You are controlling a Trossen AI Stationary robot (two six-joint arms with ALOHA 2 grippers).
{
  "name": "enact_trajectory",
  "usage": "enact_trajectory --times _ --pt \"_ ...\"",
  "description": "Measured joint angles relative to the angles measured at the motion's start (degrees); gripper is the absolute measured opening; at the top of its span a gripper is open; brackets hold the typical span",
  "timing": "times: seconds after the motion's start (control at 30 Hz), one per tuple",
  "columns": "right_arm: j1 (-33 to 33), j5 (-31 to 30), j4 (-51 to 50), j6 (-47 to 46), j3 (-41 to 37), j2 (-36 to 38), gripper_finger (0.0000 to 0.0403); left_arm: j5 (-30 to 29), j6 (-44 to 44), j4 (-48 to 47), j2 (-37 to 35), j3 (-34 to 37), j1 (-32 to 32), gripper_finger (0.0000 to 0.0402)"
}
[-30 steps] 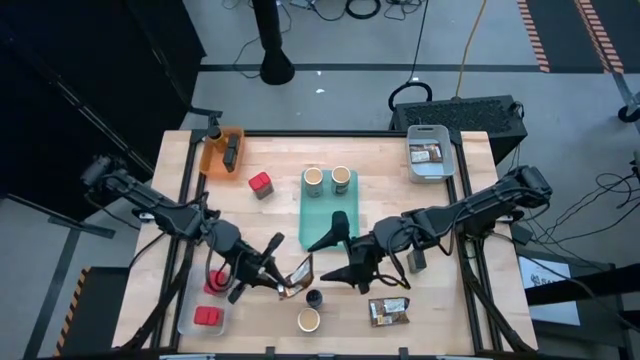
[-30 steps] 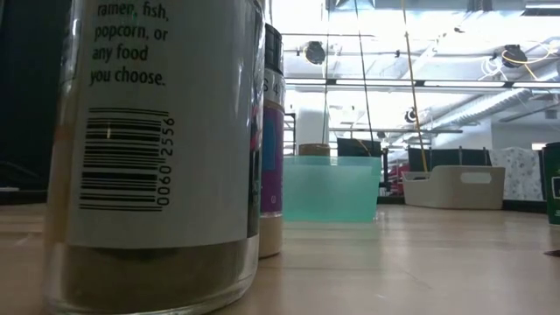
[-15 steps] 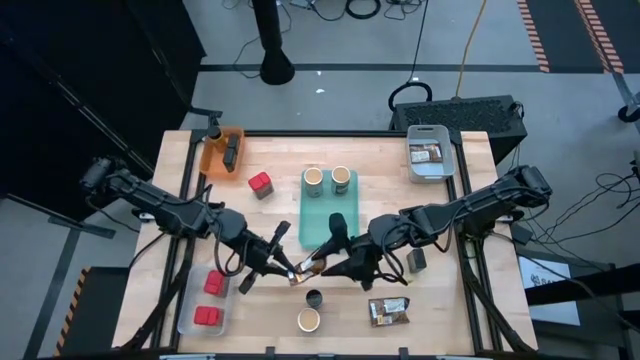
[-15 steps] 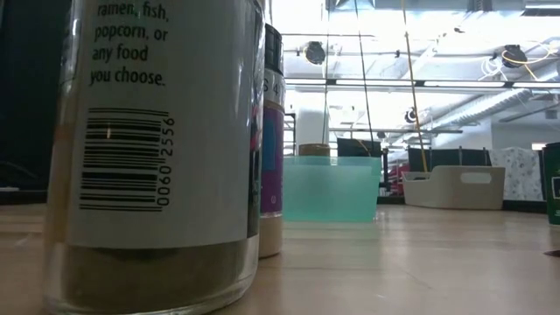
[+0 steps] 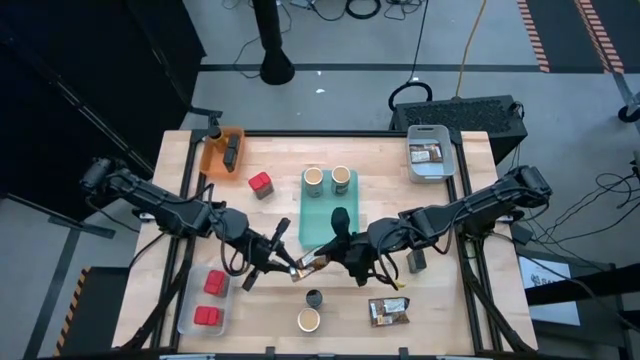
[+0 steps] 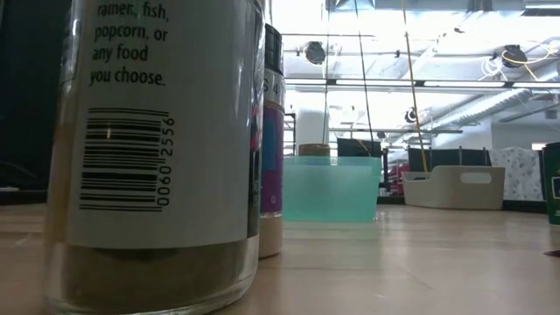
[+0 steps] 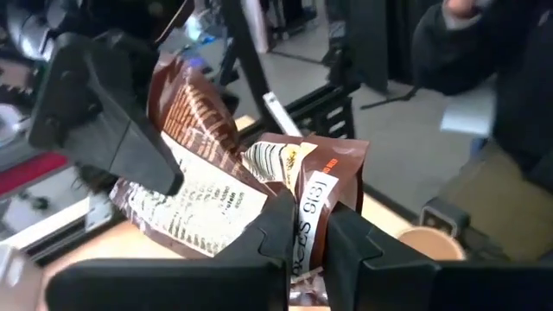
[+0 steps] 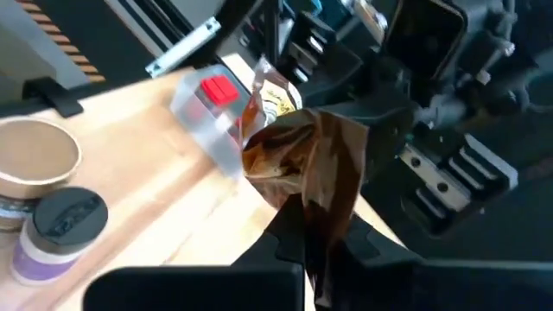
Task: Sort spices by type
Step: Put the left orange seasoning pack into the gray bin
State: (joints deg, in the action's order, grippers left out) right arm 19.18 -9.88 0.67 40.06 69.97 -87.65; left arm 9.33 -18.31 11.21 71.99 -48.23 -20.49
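Crinkled glossy brown packet point(image 7: 259, 186) pinched by both grippers.

Camera positions: four views, one surface.

High view: overhead, straight down, whole wooden surface point(image 5: 470, 300) and both arms in frame. Low view: at surface height, facing level across to the room behind, pressed close against a barcoded jar point(image 6: 153, 149), teal bin point(image 6: 331, 188) farther off. Left wrist view: very close on a brown packet point(image 7: 259, 186). Right wrist view: same packet from the opposite side, near. High view shares that packet and the teal bin.
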Motion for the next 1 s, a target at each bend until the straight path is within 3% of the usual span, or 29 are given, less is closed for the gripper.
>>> enact_trajectory --times 0.23,0.47,0.57,0.7,0.87,1.0 --pt "-0.1 -2.3 -3.4 -3.3 0.0 1.9 0.0002 -6.5 1.1 -0.9 -0.5 -0.1 -0.1 0.0068" --pt "-0.8 -3.0 -6.2 -6.4 0.0 3.9 0.0001 -6.8 -0.2 -1.5 -3.2 0.0 -0.2 0.0166" --pt "-1.4 -8.3 -9.1 -8.4 0.0 4.9 0.0 -11.4 -1.5 -1.7 -4.8 0.0 -0.3 0.0211" --pt "-3.8 -20.2 -18.1 -14.2 0.0 7.3 0.0 -18.6 -2.8 -4.4 -7.9 0.0 -0.3 0.0249" --pt "-11.7 -33.0 -33.6 -27.0 0.0 10.0 0.0 -26.8 -1.2 -4.3 -10.7 0.0 -0.3 0.0257" --pt "-22.0 -35.2 -46.2 -38.6 0.0 11.9 0.0 -35.5 2.6 -4.4 -11.5 0.0 -0.3 0.0257"
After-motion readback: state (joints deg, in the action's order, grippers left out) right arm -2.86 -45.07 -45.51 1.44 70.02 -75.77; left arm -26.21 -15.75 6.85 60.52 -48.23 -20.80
